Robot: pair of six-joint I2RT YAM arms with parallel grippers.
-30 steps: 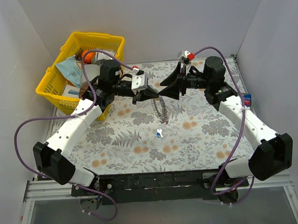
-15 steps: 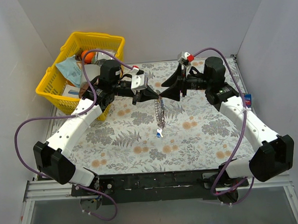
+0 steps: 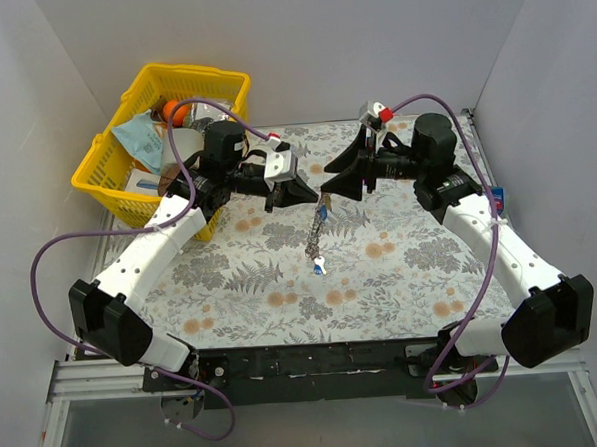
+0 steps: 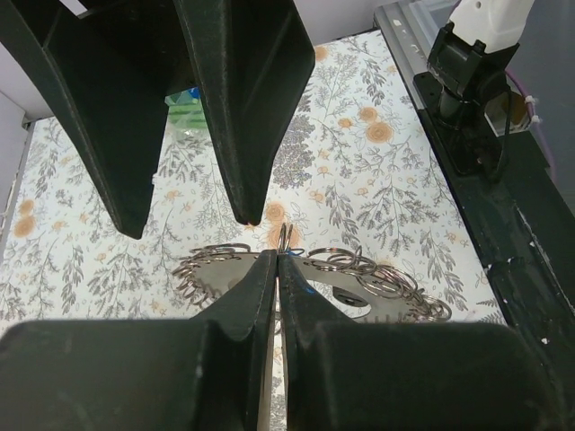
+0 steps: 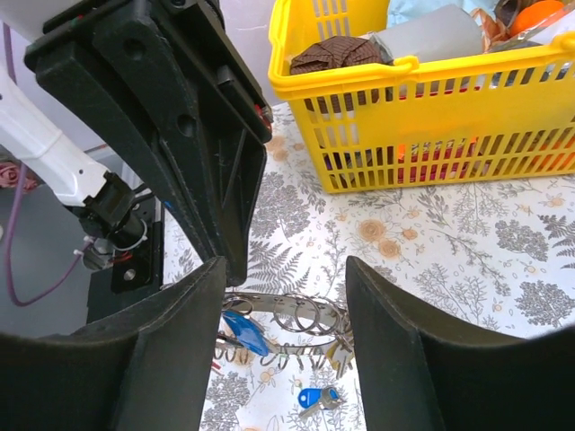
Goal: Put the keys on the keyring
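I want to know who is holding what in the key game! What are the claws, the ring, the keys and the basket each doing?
left gripper: shut, pinching the keyring.
right gripper: open, holding nothing.
keyring: held up by the left gripper.
blue key: among the keyring's loops, seemingly attached.
loose key: lying on the table, off the keyring.
yellow basket: upright, full.

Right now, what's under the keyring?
One blue key lies on the table below the keyring. Anything directly beneath its coils is hidden.
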